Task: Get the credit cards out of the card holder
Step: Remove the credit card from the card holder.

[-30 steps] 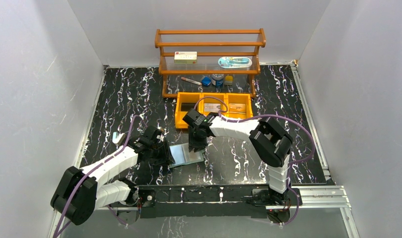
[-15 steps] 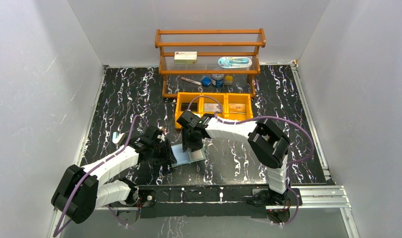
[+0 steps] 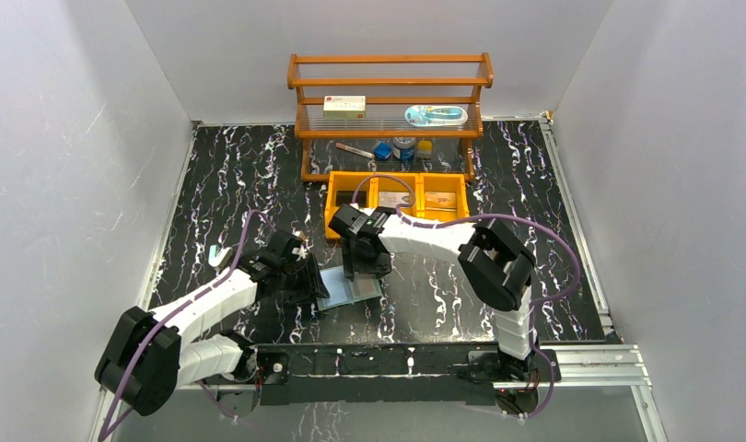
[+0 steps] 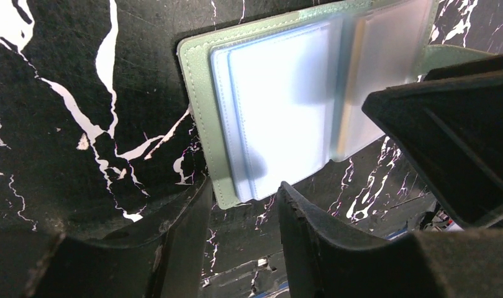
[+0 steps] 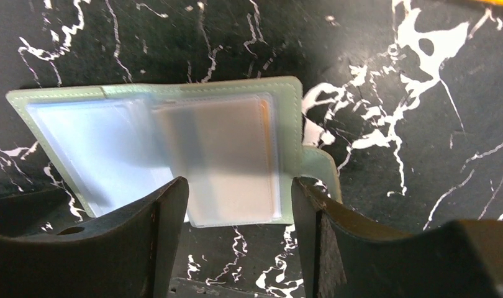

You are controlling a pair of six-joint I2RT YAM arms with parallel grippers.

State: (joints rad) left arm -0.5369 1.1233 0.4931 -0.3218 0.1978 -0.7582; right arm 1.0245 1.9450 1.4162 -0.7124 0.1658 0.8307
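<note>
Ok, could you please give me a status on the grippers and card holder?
Left gripper open at card holder edge. Right gripper open above it. Holder lies open, orange-tan card in sleeve. No obstruction seen.

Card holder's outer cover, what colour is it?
The card holder cover is sage green, clearest in the right wrist view.

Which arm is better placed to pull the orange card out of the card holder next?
Right, likely: the right gripper hangs open over the sleeve showing the orange-tan card; the left gripper sits at the opposite end of the card holder.
</note>
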